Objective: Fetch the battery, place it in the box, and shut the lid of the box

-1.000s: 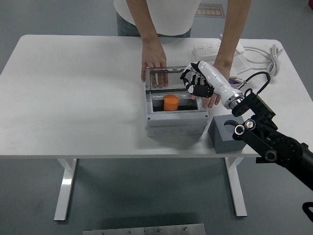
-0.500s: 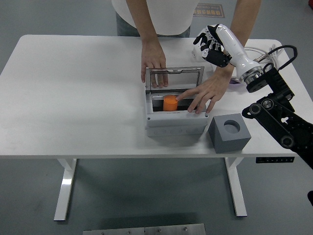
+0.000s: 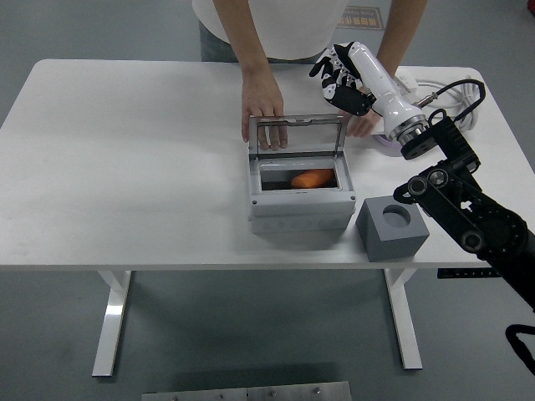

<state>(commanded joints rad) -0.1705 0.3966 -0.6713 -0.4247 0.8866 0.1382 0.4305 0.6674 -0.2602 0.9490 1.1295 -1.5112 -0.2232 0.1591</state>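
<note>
Bright, even light from overhead fills the scene. The white table (image 3: 125, 167) shows no harsh glare. A soft shadow lies under the grey box (image 3: 299, 196) toward the table's near edge. Focus is sharp throughout, with slight bowing at the table's corners.

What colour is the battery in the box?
Orange; the battery lies in the box, head view.
</note>
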